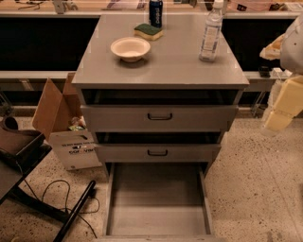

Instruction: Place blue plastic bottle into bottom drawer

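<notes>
Arm (294, 45) at right edge; gripper (282, 108) just below

Three drawers (158, 118), one bottle (210, 33), bowl (130, 48), can (155, 12), sponge (148, 31), tool (278, 116) at right

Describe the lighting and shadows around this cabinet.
Camera view: warm light from above leaves a soft sheen on the cabinet top; the bowl casts a small shadow; the bottom drawer darkens toward its back; the gripper, at the right edge, looks pale and bright.
</notes>
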